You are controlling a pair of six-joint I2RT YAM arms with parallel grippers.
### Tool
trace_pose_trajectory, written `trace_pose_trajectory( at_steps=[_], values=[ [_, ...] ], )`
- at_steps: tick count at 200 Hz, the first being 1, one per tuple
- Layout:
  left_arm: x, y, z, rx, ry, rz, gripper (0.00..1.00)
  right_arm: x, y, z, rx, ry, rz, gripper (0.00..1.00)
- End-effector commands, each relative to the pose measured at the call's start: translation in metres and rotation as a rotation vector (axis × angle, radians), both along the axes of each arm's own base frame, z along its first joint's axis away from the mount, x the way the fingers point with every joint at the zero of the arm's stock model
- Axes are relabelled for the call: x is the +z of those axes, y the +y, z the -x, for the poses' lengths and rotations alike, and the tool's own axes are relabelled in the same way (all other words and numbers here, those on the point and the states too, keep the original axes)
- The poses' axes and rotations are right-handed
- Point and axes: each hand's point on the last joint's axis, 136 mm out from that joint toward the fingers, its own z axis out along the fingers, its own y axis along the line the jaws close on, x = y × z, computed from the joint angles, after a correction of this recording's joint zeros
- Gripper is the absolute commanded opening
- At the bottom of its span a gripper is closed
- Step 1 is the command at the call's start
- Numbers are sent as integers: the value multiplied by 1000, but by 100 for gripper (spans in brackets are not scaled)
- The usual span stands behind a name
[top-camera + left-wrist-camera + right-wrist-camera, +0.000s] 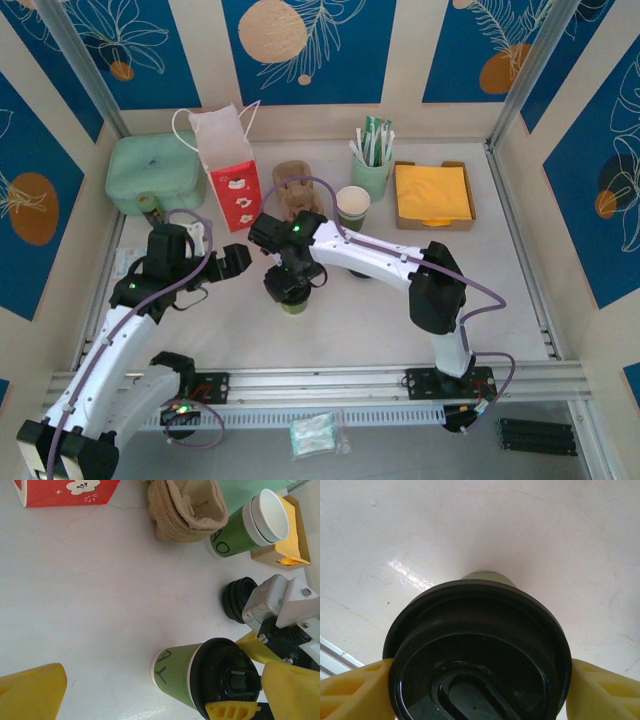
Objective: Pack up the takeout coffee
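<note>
The takeout coffee point(186, 674) is a green paper cup with a black lid point(480, 655), standing in the middle of the table point(400, 320). From above, the right gripper point(291, 283) covers it and only its green foot point(293, 307) shows. In the right wrist view the yellow fingers point(355, 692) press against both sides of the lid, so the right gripper point(479, 692) is shut on it. The left gripper point(236, 262) hovers just left of the cup, apart from it. Its yellow fingers point(31, 692) stand wide open and empty, and the left gripper point(165, 675) faces the cup.
A red-and-white paper bag point(230, 170) stands at the back, with a cardboard cup carrier point(297, 190) and a lidless cup point(352, 207) right of it. A stack of black lids point(239, 599) lies beside the right arm. Behind are a napkin tray point(432, 193), a holder of sachets point(372, 165) and a green box point(155, 172).
</note>
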Motion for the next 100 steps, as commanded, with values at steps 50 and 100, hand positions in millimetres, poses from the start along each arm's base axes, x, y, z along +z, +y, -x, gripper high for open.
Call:
trace_pose_trajectory(
  at_steps=[50,100],
  values=[
    [31,-9,3,-42,-57,74,99,41,-24,-2,-44,-60,-47,69],
    [62,-27,-2,-100,-111,178,99,67,-53,-13,-117,-91,-84,69]
  ],
)
